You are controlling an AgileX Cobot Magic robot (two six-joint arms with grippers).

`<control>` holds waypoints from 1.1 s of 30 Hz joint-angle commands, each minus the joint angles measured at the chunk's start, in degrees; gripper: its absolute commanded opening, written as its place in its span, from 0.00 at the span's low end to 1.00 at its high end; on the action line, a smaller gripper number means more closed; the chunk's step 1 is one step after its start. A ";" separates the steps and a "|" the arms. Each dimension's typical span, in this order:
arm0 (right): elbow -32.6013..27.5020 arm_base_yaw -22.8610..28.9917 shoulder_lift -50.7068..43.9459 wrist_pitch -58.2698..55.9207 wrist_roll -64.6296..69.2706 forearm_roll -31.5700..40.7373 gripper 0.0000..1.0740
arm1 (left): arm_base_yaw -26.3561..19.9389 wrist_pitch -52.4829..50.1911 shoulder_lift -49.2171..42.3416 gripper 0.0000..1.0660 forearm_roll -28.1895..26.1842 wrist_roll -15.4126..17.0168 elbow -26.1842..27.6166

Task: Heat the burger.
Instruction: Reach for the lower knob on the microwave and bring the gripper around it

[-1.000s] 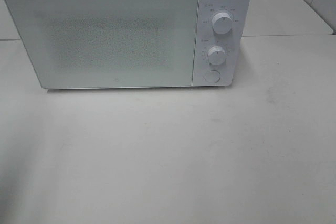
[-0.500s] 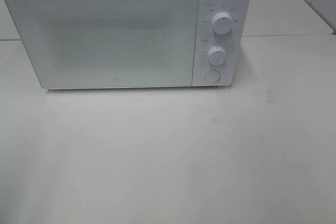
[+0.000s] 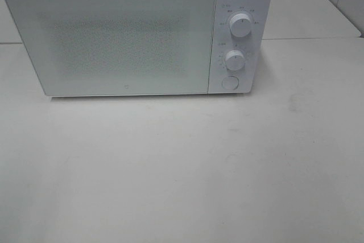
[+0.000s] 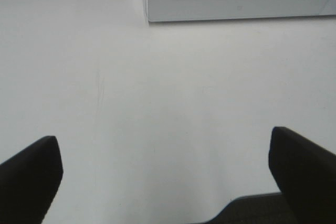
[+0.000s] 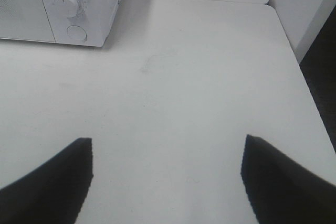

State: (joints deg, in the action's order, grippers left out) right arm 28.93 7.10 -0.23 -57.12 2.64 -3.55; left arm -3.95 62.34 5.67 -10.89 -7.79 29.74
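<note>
Nothing has moved: the microwave (image 3: 114,38) is shut, burger not visible, maybe inside; left gripper (image 4: 163,148) and right gripper (image 5: 168,150) spread, empty.

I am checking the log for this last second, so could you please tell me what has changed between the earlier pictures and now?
Nothing visibly changed. The microwave stays shut in the same place on the table, and no arm shows in the high view.

White microwave (image 3: 114,38), door shut, on pale table (image 3: 182,169). Upper knob (image 3: 241,27), lower knob (image 3: 234,60), round button (image 3: 229,82) down right panel.
</note>
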 commanded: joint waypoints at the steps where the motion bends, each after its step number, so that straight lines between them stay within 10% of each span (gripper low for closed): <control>1: -0.23 -0.40 -1.72 0.17 -0.23 -0.23 0.70 | -0.29 -0.74 -6.02 0.95 0.17 0.57 -0.06; 33: -0.23 -0.17 -1.26 0.17 -0.23 -0.06 0.70 | -0.29 -0.74 -7.33 0.95 0.11 0.52 -0.06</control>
State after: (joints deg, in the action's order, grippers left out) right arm 28.93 7.10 -0.23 -57.12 2.64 -3.55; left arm -3.95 62.40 -0.23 -10.60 -7.62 29.68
